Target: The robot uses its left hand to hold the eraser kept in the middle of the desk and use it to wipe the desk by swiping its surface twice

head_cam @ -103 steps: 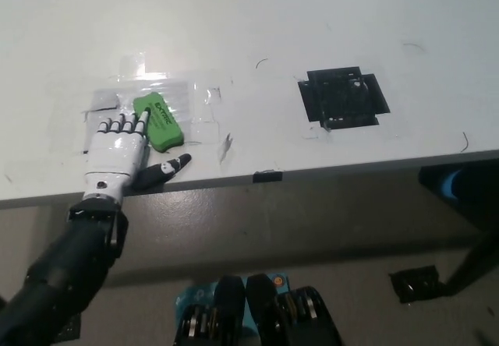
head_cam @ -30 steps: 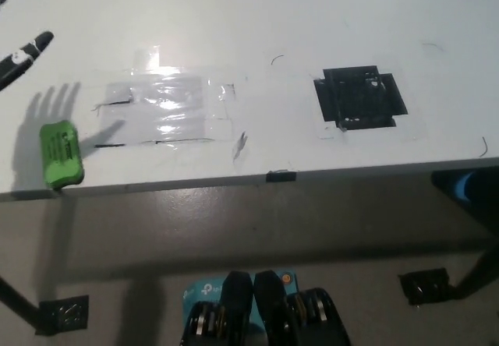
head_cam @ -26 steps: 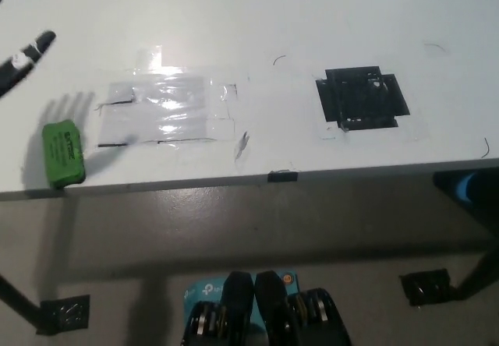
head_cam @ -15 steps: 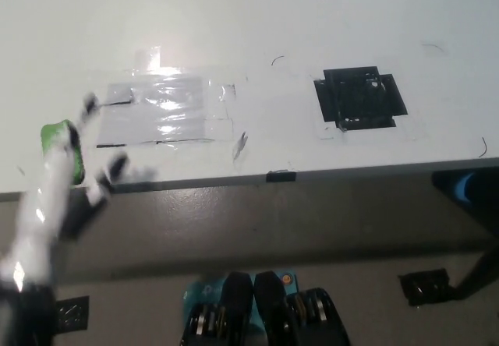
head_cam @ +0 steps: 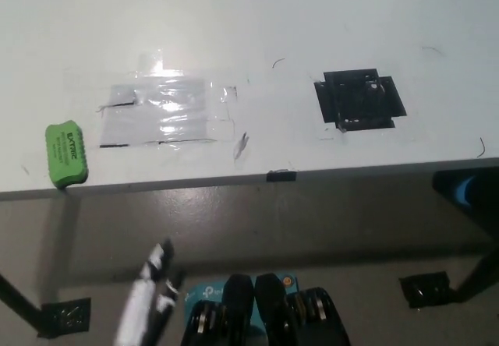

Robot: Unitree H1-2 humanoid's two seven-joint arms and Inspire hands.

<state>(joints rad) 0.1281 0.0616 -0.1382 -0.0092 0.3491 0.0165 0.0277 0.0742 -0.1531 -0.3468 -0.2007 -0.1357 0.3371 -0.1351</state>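
Here, green eraser point(head_cam: 65, 153), rounded, apparently printed label

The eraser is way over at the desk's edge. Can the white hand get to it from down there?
Probably yes. The eraser lies bare at the desk's front edge with nothing on or beside it, and the blurred left hand is below the edge.

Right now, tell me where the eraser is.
In the head view, the eraser lies at the desk's near edge on the left, just left of the clear tape patch.
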